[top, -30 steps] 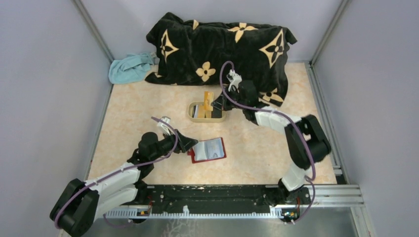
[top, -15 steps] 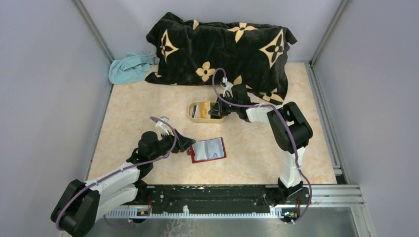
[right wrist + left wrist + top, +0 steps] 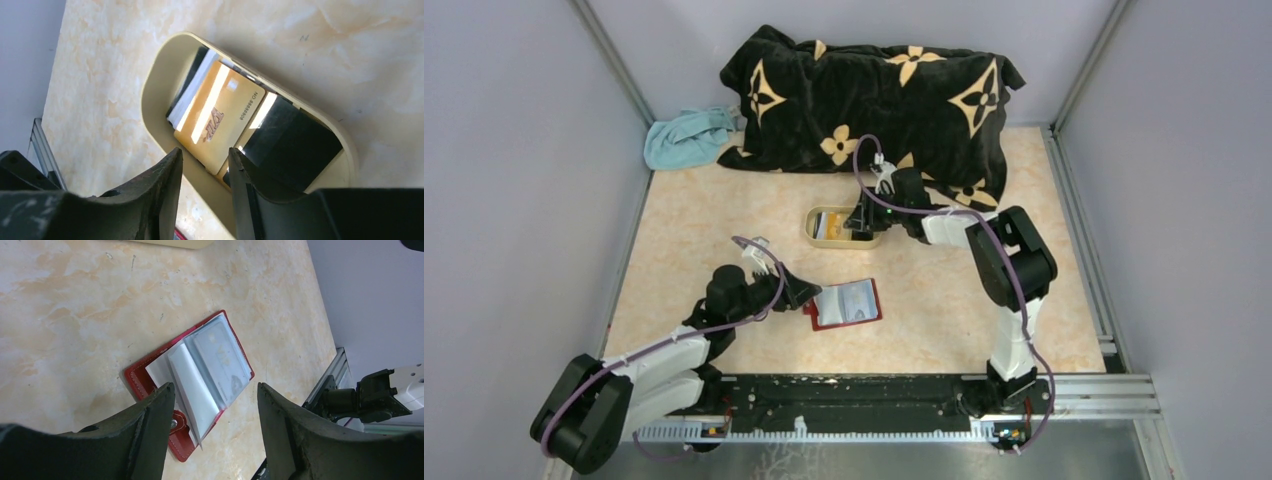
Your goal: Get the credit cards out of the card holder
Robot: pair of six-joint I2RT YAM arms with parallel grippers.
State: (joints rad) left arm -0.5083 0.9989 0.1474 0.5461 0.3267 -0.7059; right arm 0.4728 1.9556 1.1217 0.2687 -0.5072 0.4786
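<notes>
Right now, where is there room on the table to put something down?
Free: the tabletop between the teal cloth and the tray; also right of the card holder. Crowded: around the tray, where the right gripper hovers.

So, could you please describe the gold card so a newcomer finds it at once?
Find the black flowered blanket at the back; just before it sits a beige oval tray. The gold card lies inside, the only gold between white and black cards.

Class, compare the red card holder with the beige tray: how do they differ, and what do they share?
The card holder is dark red and rectangular; the tray is beige and oval. The card holder lies open, showing pale sleeves; the tray holds loose credit cards. Both rest on the table.
</notes>
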